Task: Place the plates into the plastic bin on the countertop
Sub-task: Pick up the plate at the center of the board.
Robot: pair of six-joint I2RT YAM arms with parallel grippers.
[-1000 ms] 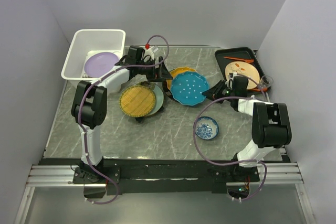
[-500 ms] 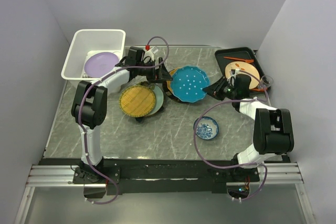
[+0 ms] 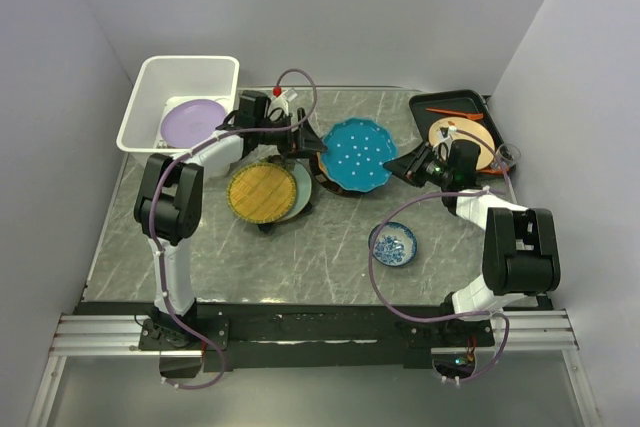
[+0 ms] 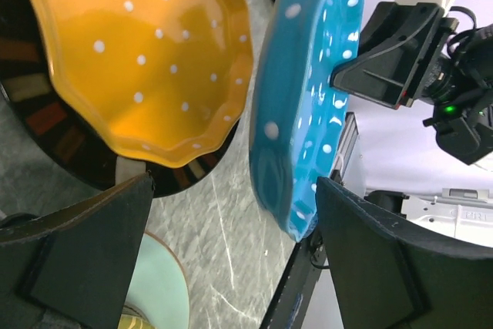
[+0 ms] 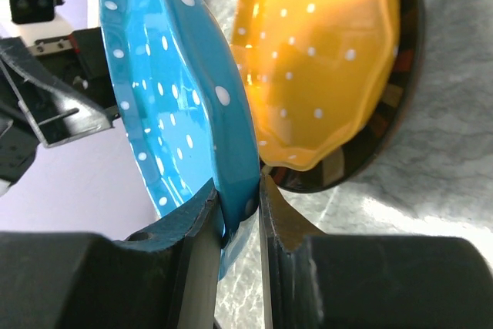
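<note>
My right gripper (image 3: pixel 405 167) (image 5: pixel 243 190) is shut on the rim of the teal dotted plate (image 3: pixel 357 154) (image 5: pixel 177 98), holding it roughly level above the countertop (image 3: pixel 320 247). My left gripper (image 3: pixel 308 142) (image 4: pixel 235 186) is open, and the teal plate's (image 4: pixel 308 98) far edge hangs between its fingers, close to the right one. Below lies the orange dotted plate (image 4: pixel 146 59) (image 5: pixel 323 59) on a dark brown plate (image 5: pixel 385 136). The yellow woven plate (image 3: pixel 262 192) rests on a pale green one (image 3: pixel 303 187). A lavender plate (image 3: pixel 190 119) lies in the white plastic bin (image 3: pixel 150 82) at the back left.
A small blue-and-white dish (image 3: pixel 394 244) sits on the front right of the countertop. At the back right a black tray (image 3: pixel 455 102) holds a tan plate (image 3: pixel 460 137) with orange marks, and a small glass (image 3: pixel 507 155) stands beside it.
The right gripper has lifted the teal plate. The left gripper has barely moved.
</note>
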